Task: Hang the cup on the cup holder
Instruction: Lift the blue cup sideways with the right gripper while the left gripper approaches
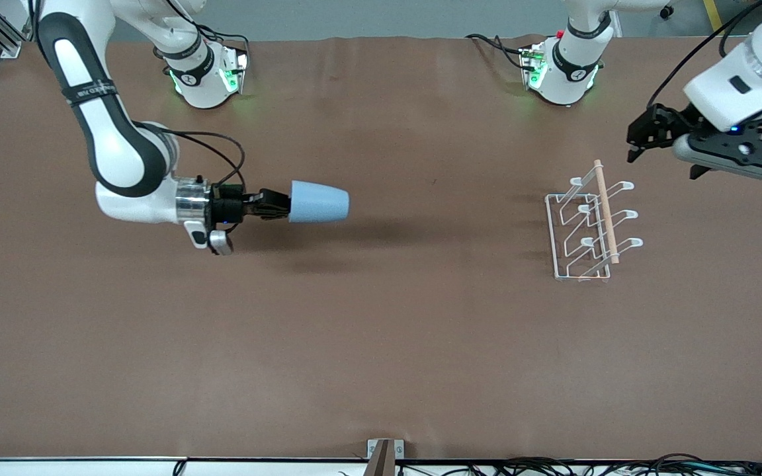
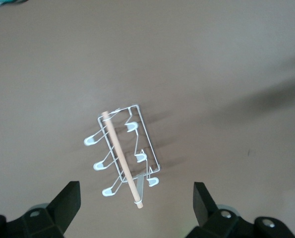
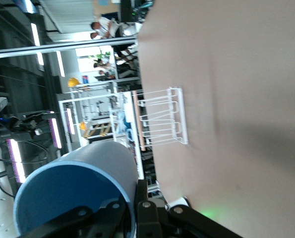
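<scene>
Brown table [image 1: 381,344] – cup holder [image 1: 589,225] upright, left arm's end.

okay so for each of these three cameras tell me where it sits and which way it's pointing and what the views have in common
Front view: high across the table, facing both bases; shows the right gripper holding the cup sideways, and the left gripper open above the table.
Left wrist view: on the left wrist, looking down on the cup holder, fingertips showing.
Right wrist view: on the right wrist, looking along the cup toward the cup holder.
Shared: all three show the cup holder.

Right gripper [image 1: 282,204] clamped shut, horizontal; left gripper [image 1: 634,142] wide open, raised
</scene>
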You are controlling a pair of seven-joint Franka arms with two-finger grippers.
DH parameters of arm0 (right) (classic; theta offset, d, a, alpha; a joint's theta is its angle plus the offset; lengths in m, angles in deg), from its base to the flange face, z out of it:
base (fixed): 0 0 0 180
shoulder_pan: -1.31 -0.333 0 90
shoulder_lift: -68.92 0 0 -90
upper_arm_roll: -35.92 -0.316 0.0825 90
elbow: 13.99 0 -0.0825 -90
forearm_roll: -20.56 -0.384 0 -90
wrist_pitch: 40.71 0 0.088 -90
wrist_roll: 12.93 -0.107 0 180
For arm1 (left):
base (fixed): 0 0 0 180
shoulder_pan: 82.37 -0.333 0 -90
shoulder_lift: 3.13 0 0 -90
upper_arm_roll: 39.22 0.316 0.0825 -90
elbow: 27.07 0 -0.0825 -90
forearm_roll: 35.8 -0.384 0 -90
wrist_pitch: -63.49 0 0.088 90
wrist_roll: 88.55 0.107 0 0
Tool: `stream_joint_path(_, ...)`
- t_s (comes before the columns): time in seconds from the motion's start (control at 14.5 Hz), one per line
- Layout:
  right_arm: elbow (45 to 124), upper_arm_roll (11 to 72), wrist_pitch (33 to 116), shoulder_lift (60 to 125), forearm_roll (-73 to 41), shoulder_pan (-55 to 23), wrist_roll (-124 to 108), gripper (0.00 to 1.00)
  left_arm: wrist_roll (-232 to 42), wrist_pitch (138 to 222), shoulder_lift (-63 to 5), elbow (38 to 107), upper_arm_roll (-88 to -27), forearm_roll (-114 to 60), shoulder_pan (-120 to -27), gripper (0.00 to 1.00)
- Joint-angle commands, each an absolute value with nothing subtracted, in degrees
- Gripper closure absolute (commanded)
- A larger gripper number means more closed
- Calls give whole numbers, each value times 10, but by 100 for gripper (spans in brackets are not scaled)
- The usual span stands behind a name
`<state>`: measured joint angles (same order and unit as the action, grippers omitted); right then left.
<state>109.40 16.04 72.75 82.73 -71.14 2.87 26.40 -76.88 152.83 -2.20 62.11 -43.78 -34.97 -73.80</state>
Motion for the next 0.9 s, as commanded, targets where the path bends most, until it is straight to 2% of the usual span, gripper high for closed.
stream_joint_path(0.0, 1114, 123, 745, 808, -787, 33, 306, 100, -695, 1527, -35, 612, -442, -351, -720, 0)
stream_joint_path(0.28, 1113, 82, 784, 813, -847, 26, 355, 100, -578, 1553, -77, 589, -480, -338, -709, 0)
stream_joint_path(0.62, 1113, 80, 786, 818, -848, 22, 358, 100, -516, 1563, -106, 583, -550, -349, -690, 0)
stream_joint_path(0.83, 1113, 80, 788, 823, -849, 18, 359, 100, -509, 1585, -124, 582, -562, -352, -646, 0)
